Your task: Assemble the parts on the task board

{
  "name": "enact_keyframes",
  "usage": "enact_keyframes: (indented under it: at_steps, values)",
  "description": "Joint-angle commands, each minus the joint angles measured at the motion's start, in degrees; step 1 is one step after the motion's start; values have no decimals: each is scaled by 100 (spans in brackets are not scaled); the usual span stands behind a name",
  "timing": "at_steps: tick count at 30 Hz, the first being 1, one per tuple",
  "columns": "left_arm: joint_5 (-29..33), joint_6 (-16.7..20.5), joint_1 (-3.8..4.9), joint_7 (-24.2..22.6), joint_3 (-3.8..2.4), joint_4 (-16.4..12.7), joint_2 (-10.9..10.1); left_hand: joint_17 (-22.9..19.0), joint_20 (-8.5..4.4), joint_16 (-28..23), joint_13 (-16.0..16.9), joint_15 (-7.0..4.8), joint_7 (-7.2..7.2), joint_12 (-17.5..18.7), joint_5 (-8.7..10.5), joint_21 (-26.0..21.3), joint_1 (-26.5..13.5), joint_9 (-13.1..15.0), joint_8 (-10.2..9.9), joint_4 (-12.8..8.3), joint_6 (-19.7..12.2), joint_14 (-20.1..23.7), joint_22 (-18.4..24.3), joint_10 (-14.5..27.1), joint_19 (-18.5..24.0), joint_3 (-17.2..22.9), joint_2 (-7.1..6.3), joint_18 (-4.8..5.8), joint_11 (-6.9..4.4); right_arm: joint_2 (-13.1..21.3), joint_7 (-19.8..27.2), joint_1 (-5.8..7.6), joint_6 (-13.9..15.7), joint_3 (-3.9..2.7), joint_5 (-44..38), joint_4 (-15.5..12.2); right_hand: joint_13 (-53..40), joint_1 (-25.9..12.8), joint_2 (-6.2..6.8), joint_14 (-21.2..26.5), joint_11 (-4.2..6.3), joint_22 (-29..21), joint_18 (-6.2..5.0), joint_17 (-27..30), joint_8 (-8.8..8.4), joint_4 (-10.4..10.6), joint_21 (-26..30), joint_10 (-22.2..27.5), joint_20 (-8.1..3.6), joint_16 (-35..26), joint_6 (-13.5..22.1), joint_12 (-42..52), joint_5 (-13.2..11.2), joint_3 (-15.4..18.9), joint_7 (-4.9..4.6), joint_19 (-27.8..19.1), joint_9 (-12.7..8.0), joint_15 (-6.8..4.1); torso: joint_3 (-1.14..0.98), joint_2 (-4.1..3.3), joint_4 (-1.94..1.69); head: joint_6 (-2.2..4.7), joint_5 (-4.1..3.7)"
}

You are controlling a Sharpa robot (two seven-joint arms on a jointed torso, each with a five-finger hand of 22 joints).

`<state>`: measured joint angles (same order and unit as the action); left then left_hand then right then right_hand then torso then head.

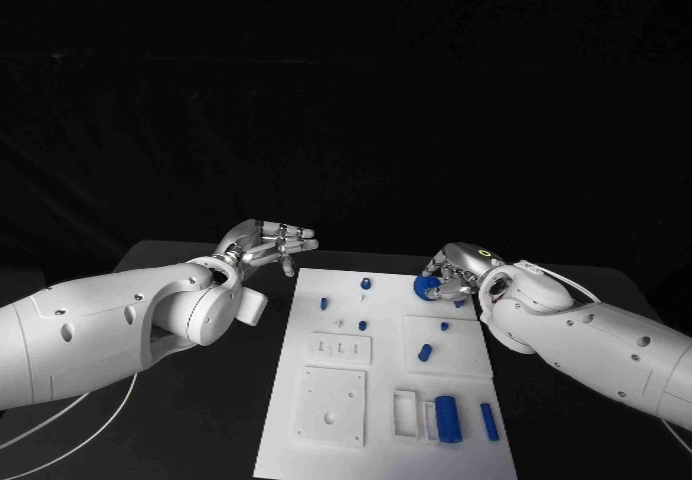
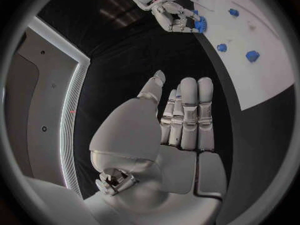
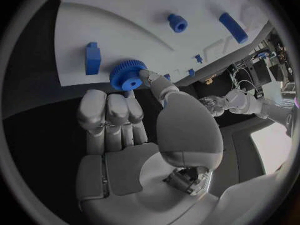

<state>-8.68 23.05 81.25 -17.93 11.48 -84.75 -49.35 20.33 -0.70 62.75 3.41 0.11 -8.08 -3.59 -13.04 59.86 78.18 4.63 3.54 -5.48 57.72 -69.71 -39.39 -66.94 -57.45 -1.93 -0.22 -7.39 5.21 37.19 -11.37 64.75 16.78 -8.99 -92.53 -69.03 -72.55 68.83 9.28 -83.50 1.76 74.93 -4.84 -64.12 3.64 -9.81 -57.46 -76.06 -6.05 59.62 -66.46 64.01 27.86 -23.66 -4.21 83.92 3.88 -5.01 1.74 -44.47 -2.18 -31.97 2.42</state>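
The white task board (image 1: 382,445) lies lengthwise in the middle of the black table. My right hand (image 1: 453,270) hovers over its far right corner and pinches a blue gear (image 1: 428,288) between thumb and fingers. The right wrist view shows the gear (image 3: 128,75) at the fingertips, just above the board's edge (image 3: 144,15). My left hand (image 1: 268,243) hangs beside the board's far left corner, fingers stretched out and holding nothing. In the left wrist view the left hand (image 2: 186,116) is bare, with the board (image 2: 265,80) beyond it.
Several small blue parts lie on the board, among them a peg (image 1: 426,352), a large cylinder (image 1: 446,418) and a flat bar (image 1: 489,422). White raised plates (image 1: 332,405) sit on the board's near left. Black table surrounds the board.
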Motion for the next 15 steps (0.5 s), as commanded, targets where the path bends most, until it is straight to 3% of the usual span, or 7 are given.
enact_keyframes:
  at_steps: [1, 15]
  values:
    - [22, -71, 7, -53, -4, -3, 14, 6, 5, 20, 7, 24, 9, 5, 9, -55, -25, -1, 6, -25, -34, -28, -10, 41, 10, -21, 35, -63, 10, -15, 9, 4, 299, -3, -298, -97, -6, -7, -22, -7, 7, 725, 66, -6, 20, -1, -34, -53, -46, -27, -222, 18, 1, -11, 35, 262, 43, -39, 6, 6, -4, 6, 4]
    - [38, -66, 7, -59, -4, -14, 24, 6, 5, 20, 7, 24, 9, 5, 9, -55, -25, -1, 6, -25, -34, -28, -10, 41, 10, -21, 35, -63, 10, -157, -68, 68, 431, -2, -568, -711, -4, 3, -5, -9, 5, 733, 67, -10, 18, 13, -74, -56, -44, -27, -213, 0, -49, -19, 32, 266, 32, -37, 12, 3, 5, 34, 21]
